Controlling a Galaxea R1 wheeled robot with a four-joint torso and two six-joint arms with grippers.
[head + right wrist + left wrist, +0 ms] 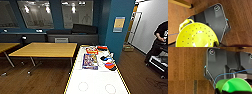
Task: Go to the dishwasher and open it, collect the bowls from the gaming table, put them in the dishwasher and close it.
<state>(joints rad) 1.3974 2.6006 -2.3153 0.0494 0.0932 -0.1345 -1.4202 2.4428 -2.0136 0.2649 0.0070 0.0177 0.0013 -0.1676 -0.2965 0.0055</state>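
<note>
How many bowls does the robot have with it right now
2. A bright green bowl shows at the left gripper in the left wrist view, and a wider yellow-green perforated bowl at the right gripper in the right wrist view, both above the wooden floor. Others may be hidden.

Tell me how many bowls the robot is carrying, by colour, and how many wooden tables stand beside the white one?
Bright green bowl: 1, at the left arm
Yellow-green bowl with small holes: 1, at the right arm
Wooden tables: 2, the large one and a second at the picture's edge
Total: 4
</note>
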